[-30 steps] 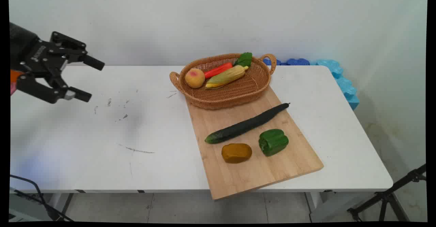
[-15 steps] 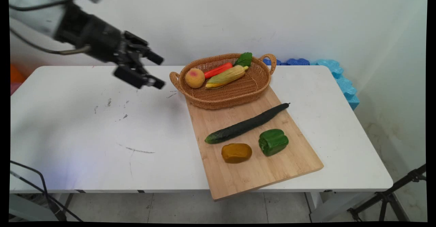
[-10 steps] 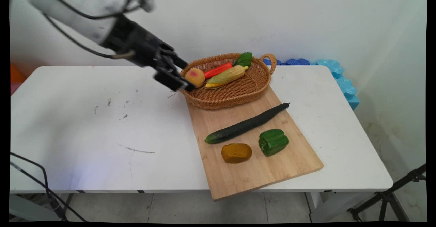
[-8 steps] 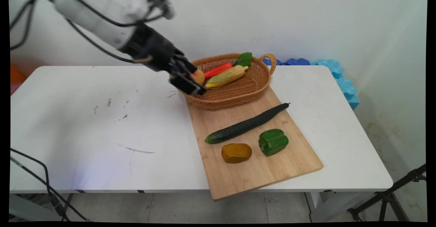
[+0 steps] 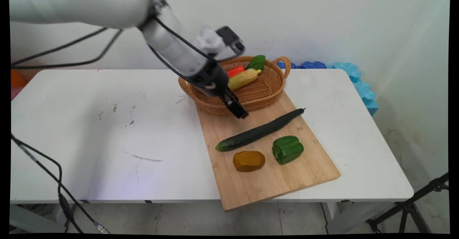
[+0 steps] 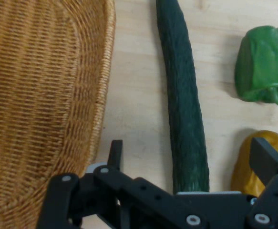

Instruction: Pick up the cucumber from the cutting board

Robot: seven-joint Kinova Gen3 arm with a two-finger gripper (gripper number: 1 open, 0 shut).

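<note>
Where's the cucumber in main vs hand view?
Main view: cucumber lies diagonally across the cutting board, just beyond the end effector.
Hand view: cucumber runs top to bottom at centre, between the end effector's fingers.
Shared landmark: green pepper, beside the cucumber in both.

White arm [image 5: 168, 42], black gripper [image 5: 239, 113]

The room is bright with soft, even light. Shadows on the table [image 5: 107, 131] are pale and fuzzy. The arm [image 5: 179, 52] looks a little smeared. Up close, the cucumber [image 6: 184, 109] looks sharp.
</note>
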